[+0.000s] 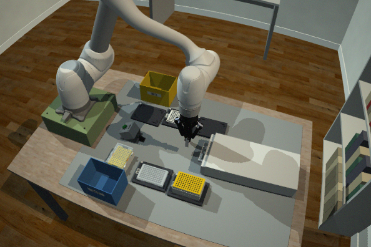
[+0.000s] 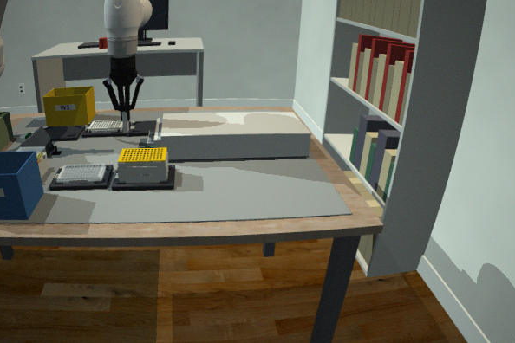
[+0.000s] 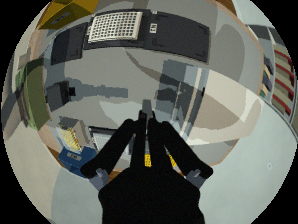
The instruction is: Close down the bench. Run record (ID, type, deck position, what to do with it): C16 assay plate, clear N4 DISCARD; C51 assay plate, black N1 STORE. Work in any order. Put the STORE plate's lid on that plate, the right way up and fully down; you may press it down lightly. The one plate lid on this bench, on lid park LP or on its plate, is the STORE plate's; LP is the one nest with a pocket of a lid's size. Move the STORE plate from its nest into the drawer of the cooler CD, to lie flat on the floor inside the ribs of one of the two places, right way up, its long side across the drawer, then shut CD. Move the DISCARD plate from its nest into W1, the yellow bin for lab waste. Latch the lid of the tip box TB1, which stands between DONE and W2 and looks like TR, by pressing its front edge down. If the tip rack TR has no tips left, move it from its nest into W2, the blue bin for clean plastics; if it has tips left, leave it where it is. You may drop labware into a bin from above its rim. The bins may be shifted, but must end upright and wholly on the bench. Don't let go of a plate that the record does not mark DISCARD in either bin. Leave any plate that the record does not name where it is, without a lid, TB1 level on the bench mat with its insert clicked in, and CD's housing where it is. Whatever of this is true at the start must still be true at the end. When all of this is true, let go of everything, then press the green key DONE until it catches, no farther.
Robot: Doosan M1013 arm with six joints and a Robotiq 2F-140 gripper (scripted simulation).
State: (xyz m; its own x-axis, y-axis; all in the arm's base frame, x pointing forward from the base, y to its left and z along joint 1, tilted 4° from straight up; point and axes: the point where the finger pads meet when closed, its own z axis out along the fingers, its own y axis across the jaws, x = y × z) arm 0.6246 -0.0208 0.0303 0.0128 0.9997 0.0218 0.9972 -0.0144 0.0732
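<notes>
The pincer (image 1: 187, 144) hung with its fingers together, holding nothing, just beside the cooler's (image 1: 253, 162) front. Behind it a white plate (image 1: 173, 115) sat half hidden by the arm. What lay below the fingertips was unclear.

The bench (image 2: 192, 234) top looks like pale, grained wood with a matt finish, and a smooth, flat grey mat (image 1: 238, 206) covers most of it. The floor (image 1: 269, 72) is darker wood planking with a slight sheen. The arm's shells (image 1: 197, 78) look like smooth off-white plastic, softly glossy, and the gripper (image 1: 187, 142) like matt black plastic or metal. The yellow bin (image 1: 158, 88) and blue bin (image 1: 102, 181) look like plain, matt plastic. The cooler housing (image 1: 253, 165) is smooth, matt pale grey.
</notes>
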